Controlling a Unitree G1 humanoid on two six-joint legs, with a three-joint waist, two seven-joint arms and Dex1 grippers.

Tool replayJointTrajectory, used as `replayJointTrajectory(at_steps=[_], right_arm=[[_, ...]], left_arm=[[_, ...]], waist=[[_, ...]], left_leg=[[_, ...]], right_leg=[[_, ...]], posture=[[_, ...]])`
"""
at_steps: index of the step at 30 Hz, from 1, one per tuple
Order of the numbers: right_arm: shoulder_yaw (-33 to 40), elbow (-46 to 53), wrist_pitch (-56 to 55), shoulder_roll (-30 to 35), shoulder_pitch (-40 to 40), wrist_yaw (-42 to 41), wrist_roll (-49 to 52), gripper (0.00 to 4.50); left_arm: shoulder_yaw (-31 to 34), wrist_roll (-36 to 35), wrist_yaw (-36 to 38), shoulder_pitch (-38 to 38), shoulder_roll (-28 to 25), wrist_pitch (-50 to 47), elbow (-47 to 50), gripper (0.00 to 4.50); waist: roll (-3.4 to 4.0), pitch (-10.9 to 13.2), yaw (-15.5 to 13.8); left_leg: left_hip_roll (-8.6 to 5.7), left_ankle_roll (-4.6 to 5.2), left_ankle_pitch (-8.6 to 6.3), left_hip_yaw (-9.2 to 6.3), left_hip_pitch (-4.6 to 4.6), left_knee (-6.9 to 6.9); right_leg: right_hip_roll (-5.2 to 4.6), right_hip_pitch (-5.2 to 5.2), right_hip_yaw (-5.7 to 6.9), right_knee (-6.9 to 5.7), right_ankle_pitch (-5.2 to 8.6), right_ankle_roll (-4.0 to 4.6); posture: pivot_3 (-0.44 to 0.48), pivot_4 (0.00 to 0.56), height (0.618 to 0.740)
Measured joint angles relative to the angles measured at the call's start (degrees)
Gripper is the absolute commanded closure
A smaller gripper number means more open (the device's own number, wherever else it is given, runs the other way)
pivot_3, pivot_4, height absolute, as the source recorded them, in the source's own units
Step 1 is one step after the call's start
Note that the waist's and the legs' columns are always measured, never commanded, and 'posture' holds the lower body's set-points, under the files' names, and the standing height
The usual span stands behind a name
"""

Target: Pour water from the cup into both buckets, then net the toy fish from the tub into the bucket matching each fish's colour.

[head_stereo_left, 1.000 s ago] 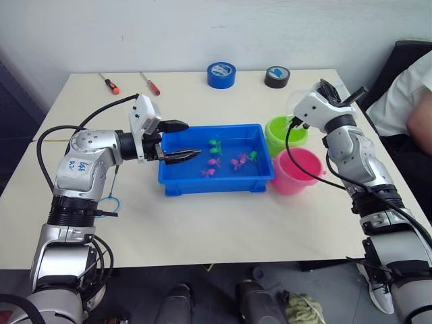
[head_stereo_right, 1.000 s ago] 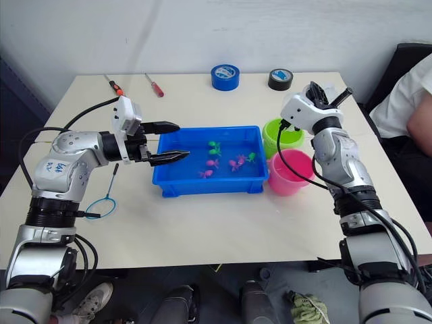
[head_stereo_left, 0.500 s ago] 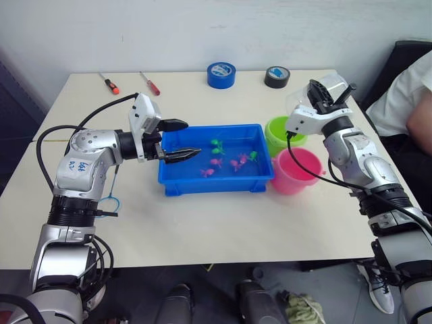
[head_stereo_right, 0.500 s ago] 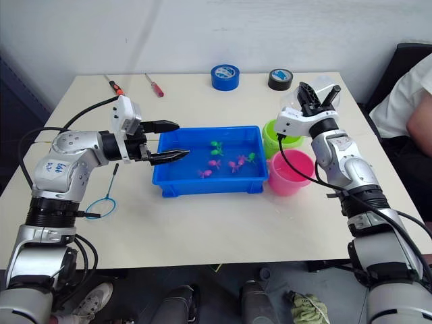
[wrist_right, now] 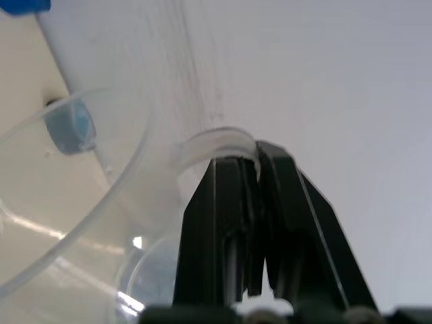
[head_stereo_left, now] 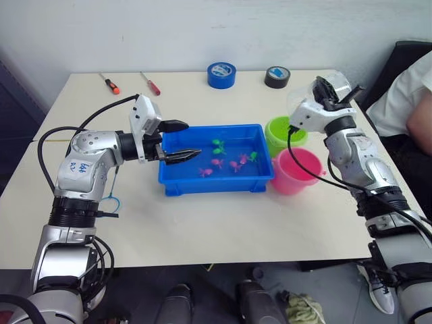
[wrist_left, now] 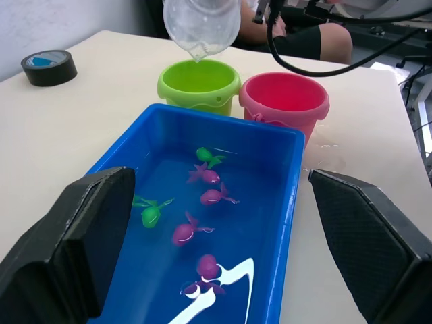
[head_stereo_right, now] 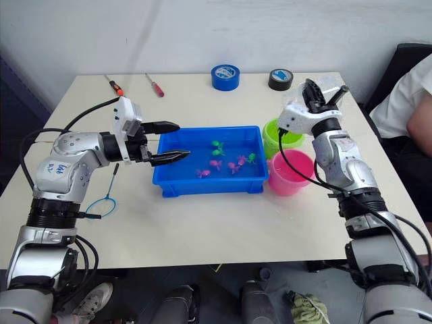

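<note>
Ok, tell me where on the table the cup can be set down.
Bare table in front of the tub, and behind it, between the screwdrivers and blue tape. Also bare to the right of the green bucket and pink bucket.

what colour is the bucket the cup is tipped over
Lime green: the cup hangs above the lime green bucket, beside the pink one. Clearest in the left wrist view.

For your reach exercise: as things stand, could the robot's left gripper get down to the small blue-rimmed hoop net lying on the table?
Probably yes. The left gripper hangs open and empty over the bright blue plastic tub's left end, and the blue-rimmed hoop net lies uncovered on the table beside that arm, though its forearm passes above the handle.
</note>
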State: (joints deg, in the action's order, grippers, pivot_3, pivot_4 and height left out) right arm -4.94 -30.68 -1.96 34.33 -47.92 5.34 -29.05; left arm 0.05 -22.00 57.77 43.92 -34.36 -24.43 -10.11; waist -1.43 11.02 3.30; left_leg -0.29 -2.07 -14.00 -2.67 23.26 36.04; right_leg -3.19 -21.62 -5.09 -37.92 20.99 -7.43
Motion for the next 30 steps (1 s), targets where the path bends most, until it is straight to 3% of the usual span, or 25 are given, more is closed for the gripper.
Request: replayJointTrajectory(at_steps=[8,14,20,30], right_arm=[[25.7,14.0,19.0,-1.1,14.3,-8.3,24.4,4.45],[36.8,29.4,31.3,-7.6,24.2,-7.9,35.7,4.45],[41.4,37.9,37.1,-18.8,30.3,-2.8,42.7,4.45],[41.4,31.5,30.3,-22.2,26.0,3.7,44.3,4.45]], left_arm=[[1.0,-3.1,2.5,0.3,1.0,-1.2,2.3,0.00],[0.0,-3.1,4.1,1.4,2.7,-1.1,1.9,0.00],[-1.2,-3.0,5.4,2.8,4.9,-0.7,-0.1,0.00],[-1.5,-2.4,6.9,4.6,5.4,0.1,-2.3,0.00]], waist=[[0.00,0.0,-1.5],[0.00,0.0,-0.8],[0.01,0.0,-0.2],[0.01,0.0,-0.2]], left_leg=[[-0.01,0.07,-0.04,-0.03,0.04,-0.01],[0.11,0.03,0.00,-0.03,-0.07,-0.02],[0.05,0.02,0.01,0.02,-0.08,-0.02],[0.00,0.02,0.01,0.00,-0.08,-0.07]], right_leg=[[-0.02,0.06,0.05,0.11,0.00,0.00],[0.15,0.07,-0.01,-0.03,0.00,0.00],[0.10,0.04,-0.10,-0.09,-0.01,-0.01],[0.04,0.04,-0.08,-0.04,-0.03,-0.04]], posture=[[0.000,0.150,0.734],[0.000,0.150,0.734],[0.000,0.150,0.734],[0.000,0.150,0.734]])
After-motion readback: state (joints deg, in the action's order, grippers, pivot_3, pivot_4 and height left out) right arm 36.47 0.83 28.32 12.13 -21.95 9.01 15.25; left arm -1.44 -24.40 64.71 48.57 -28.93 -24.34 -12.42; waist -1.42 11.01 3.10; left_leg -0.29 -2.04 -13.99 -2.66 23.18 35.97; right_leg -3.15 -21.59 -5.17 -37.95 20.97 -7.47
